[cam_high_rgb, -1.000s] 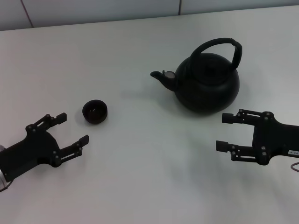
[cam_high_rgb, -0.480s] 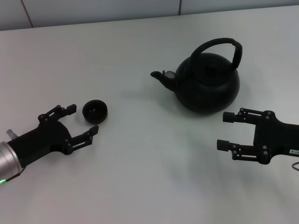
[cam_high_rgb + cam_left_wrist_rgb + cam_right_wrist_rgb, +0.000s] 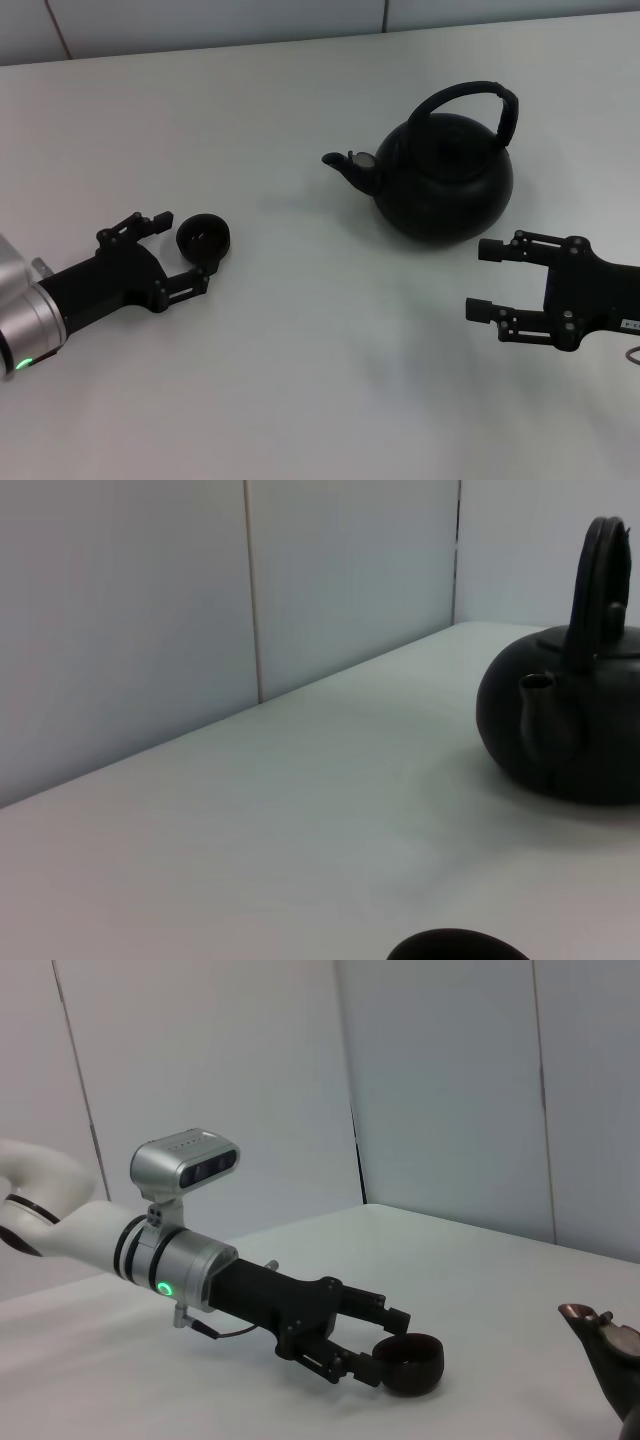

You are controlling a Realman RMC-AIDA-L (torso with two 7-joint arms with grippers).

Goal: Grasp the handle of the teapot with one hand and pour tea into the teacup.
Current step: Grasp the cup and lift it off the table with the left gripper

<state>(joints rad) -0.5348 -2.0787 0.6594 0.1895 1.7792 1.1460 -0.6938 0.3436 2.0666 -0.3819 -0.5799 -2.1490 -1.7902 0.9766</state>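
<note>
On the white table, left side, the left gripper sits low with its fingers spread wide, one on each side of the teacup. Fingers flank the cup's near half; cannot tell whether either touches it. Not clenched, nothing held. Right wrist view shows the same: left gripper reaching along the tabletop, its fingertips on both sides of the teacup, cup standing upright on the table. Green light glows on the left arm's silver wrist section. Left wrist view catches only the cup's rim at the picture's edge.

Teapot stands upright on the table's right half, well apart from the cup, spout pointing toward the cup side. Lid on. Handle arches over the top, upright, thicker at its right end, nothing on it. Left wrist view shows the teapot spout-on, with the handle edge-on above it. Right wrist view shows only the spout tip at the edge.

Right gripper hangs near the teapot's front-right, fingers released and spread apart, pointing left, empty. It is close to the pot's body but apart from it, below handle level and not on the handle.

Grey wall panels stand behind the table in both wrist views.
</note>
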